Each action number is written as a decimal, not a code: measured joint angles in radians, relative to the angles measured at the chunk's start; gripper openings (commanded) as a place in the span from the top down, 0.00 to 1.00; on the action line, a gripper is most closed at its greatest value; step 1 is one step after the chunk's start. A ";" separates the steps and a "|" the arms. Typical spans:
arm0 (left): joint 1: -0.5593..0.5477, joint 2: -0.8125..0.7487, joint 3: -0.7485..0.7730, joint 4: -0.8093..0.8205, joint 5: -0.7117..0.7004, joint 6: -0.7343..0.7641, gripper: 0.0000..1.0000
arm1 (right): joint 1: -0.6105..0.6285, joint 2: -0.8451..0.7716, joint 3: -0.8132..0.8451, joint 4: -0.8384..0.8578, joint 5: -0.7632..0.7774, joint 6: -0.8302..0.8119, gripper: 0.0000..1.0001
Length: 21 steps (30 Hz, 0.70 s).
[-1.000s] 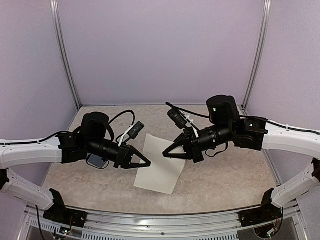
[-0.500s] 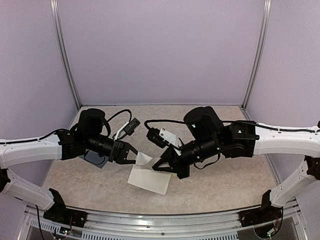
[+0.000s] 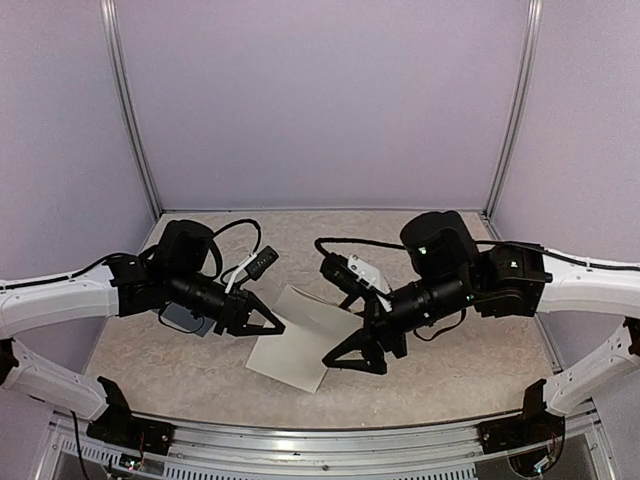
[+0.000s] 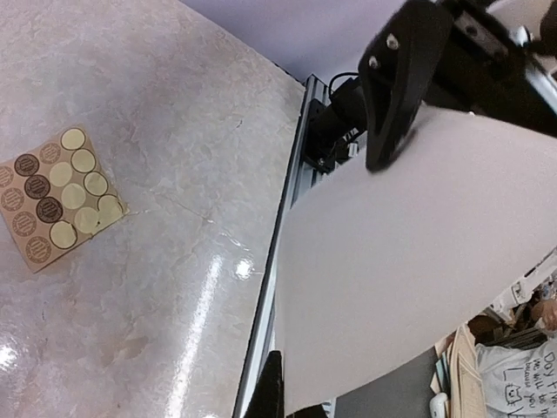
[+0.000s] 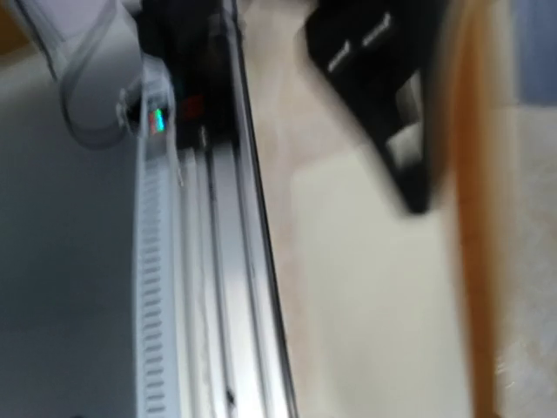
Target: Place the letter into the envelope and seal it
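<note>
Spreading under both arms, the marble-patterned table (image 3: pixel 450 380) is the largest thing in view. Next in size is the letter (image 3: pixel 295 345), its plain white back showing. It is lifted at a slant off the table between the two grippers.

The left gripper (image 3: pixel 281 327) has its jaws pressed together on the sheet's edge. In the left wrist view the paper rises straight out from between its fingers and fills the right half of that picture.

The right gripper (image 3: pixel 352 363) is at the opposite edge of the letter with its jaws spread wide and nothing held between them. One of its black fingers (image 4: pixel 396 87) lies against the far edge of the sheet, but I cannot tell whether it actually touches the paper. The right wrist view is too blurred to help.

Behind the left jaws, mostly hidden under that arm, the blue-grey envelope (image 3: pixel 183 320) lies flat on the table.

Beside the left jaws, well clear of the paper, lies a small tan sticker sheet (image 4: pixel 57 196) of round gold and brown stickers. The print on the brown ones is too small to read.
</note>
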 measured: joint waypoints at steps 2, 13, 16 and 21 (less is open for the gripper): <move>-0.031 -0.014 0.016 -0.041 -0.048 0.056 1.00 | -0.045 -0.071 -0.032 0.038 -0.034 0.012 0.01; -0.159 -0.041 0.085 -0.158 -0.189 0.200 1.00 | -0.336 -0.219 -0.137 0.251 -0.119 0.192 0.01; -0.179 -0.041 0.102 -0.175 -0.195 0.209 1.00 | -0.364 -0.171 -0.135 0.254 -0.120 0.212 0.03; -0.207 -0.032 0.139 -0.201 -0.203 0.217 1.00 | -0.358 -0.036 -0.119 0.252 -0.204 0.212 0.03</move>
